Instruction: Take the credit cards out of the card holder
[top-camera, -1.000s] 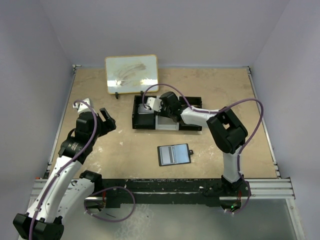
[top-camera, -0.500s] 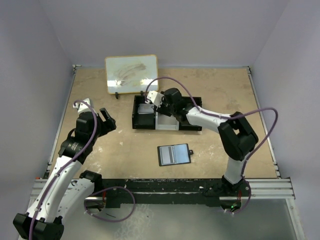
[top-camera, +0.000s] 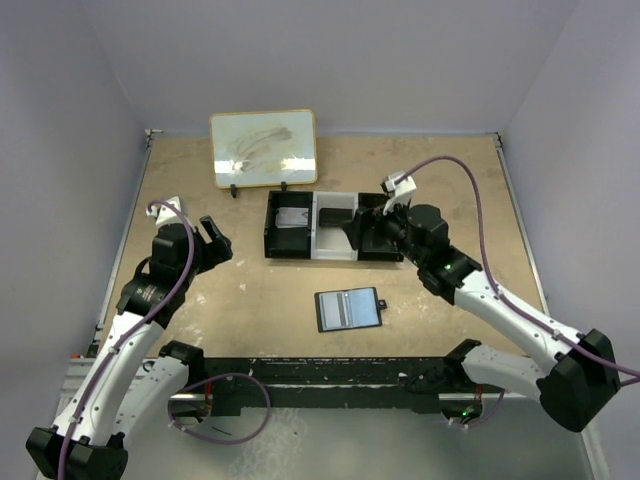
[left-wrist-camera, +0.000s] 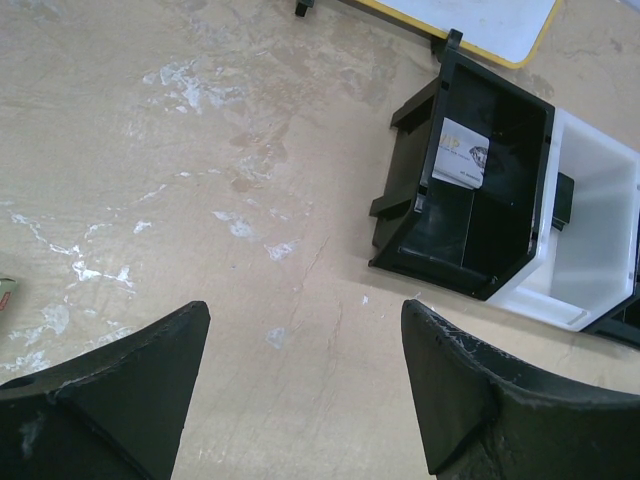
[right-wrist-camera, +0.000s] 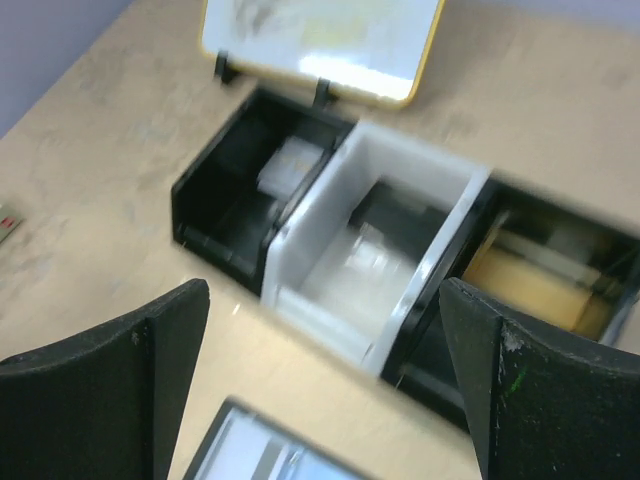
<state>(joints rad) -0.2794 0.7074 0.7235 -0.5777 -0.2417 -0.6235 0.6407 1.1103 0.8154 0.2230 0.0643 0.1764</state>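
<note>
The card holder (top-camera: 348, 309) lies open by the worktop's near edge, with one card (left-wrist-camera: 462, 153) already in the tray's (top-camera: 290, 252) left compartment. The left gripper (left-wrist-camera: 302, 315) and right gripper (right-wrist-camera: 322, 300) gape wide, empty. Whether cards remain inside is unclear.

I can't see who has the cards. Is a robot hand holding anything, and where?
Nothing is held. The left gripper and the right gripper are both open and empty.

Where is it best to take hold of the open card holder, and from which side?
Probably at its right edge, where the small tab sticks out. The card holder lies open and flat on the table, so its broad faces give no grip. Come down from above, leaning in from the right, and pinch the tab or slide a finger under that thin edge.
</note>
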